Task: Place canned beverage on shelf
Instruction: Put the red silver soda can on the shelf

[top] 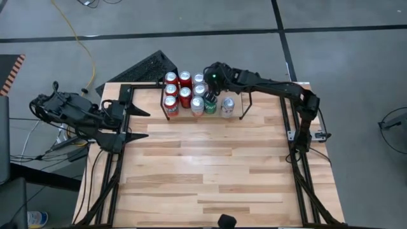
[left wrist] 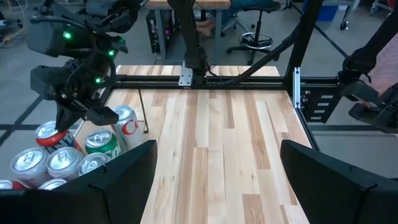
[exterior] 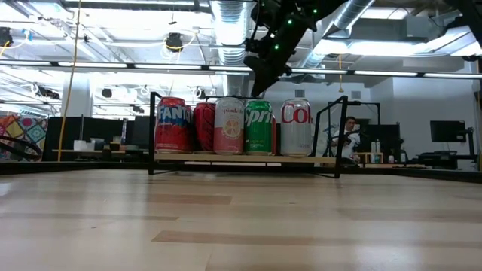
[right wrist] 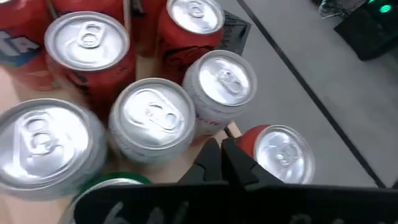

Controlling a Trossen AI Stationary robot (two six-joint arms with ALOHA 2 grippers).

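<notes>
The shelf [top: 245, 105], a low rack of thin black rods, stands at the table's far edge. Several cans stand upright on it in rows. The front row holds a red Fanta can [exterior: 172, 125], another red can, a pink can [exterior: 229, 126], a green can [exterior: 258, 126] and a silver can [exterior: 296, 126]. My right gripper [right wrist: 221, 159] is shut with nothing between its fingers. It slants down just above the can tops, over the gap behind the green can [left wrist: 99, 142]. My left gripper [left wrist: 217, 180] stands open at the table's left edge, far from the cans.
Black rails [top: 296, 137] run along the table's left and right sides. A black slatted object [top: 143, 67] lies on the floor beyond the far left corner. Bare wood [top: 210, 172] covers the middle and near part. A person [exterior: 348, 135] is in the room behind.
</notes>
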